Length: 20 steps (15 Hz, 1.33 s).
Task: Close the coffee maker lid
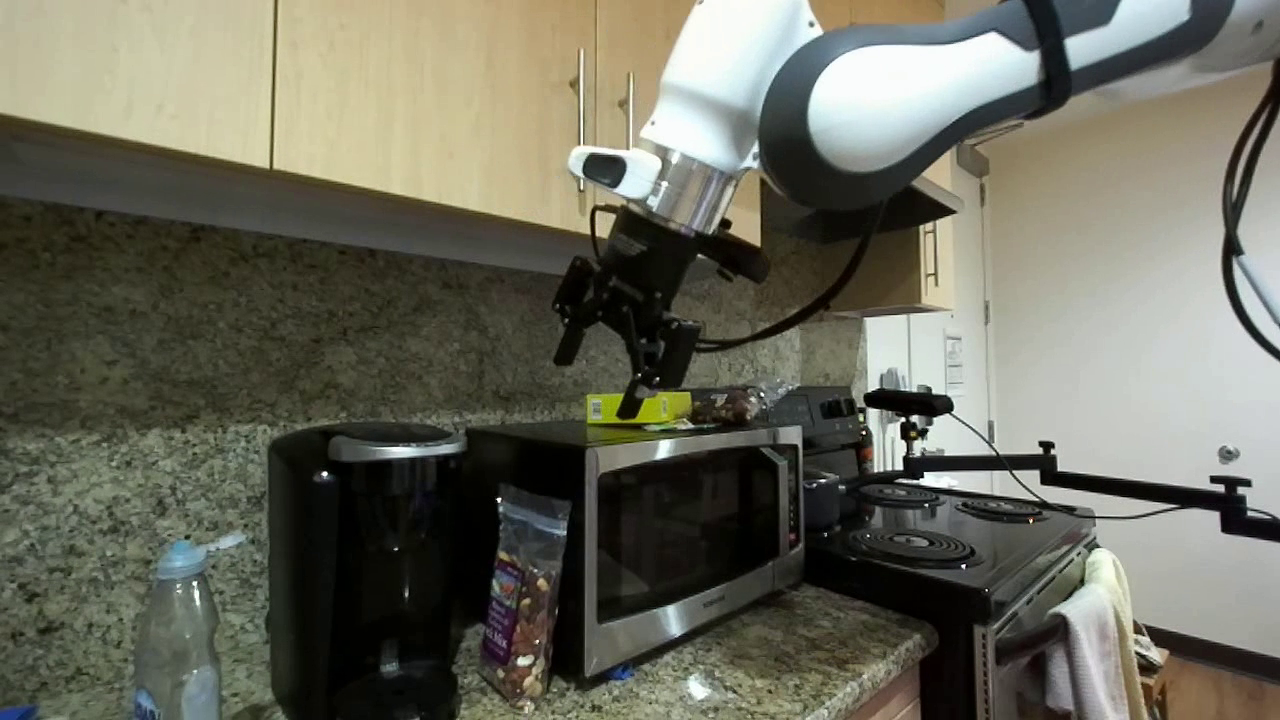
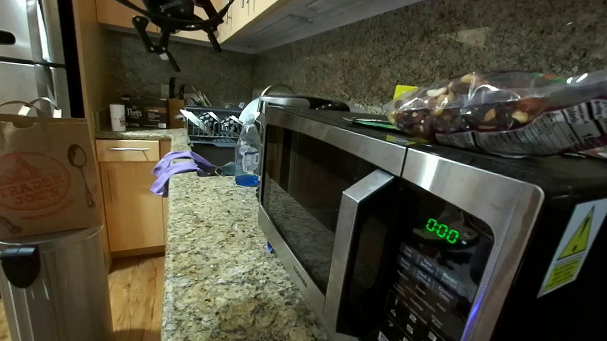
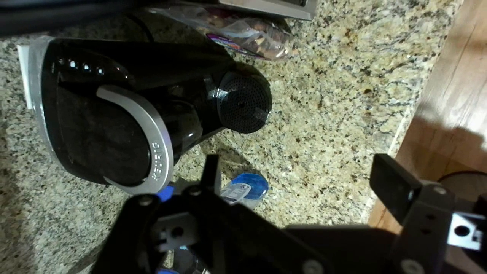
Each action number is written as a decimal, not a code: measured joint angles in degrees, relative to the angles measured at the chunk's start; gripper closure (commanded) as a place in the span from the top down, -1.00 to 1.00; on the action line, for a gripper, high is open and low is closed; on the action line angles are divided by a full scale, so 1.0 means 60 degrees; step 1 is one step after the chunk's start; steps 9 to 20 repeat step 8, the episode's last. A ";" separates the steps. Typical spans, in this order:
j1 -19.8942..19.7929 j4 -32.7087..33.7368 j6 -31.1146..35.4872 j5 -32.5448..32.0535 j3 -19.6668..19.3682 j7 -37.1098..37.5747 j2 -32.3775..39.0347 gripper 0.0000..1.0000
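ugh, my gripper (image 3: pixel 296 169) blocks part of the bottle (image 3: pixel 252 186) in wrist view, microwave (image 3: pixel 283 9) mostly cut off up top

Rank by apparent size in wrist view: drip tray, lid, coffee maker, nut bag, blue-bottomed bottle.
1. Coffee maker
2. Lid
3. Nut bag
4. Drip tray
Unranked: bottle, partly hidden by gripper.

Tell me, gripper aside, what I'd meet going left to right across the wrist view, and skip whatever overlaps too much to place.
A thin white strip that I can't identify, then the coffee maker lid, then the round drip tray, then the wooden floor.
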 measured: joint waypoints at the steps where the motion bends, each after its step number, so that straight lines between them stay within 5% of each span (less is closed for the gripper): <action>1: 0.0049 -0.0106 -0.0217 0.0145 -0.0002 0.0000 -0.0287 1.00; 4: 0.0259 -0.0156 -0.1141 0.0413 -0.0023 0.0000 -0.0946 1.00; 20: 0.0271 -0.0156 -0.1190 0.0415 -0.0031 0.0000 -0.0974 1.00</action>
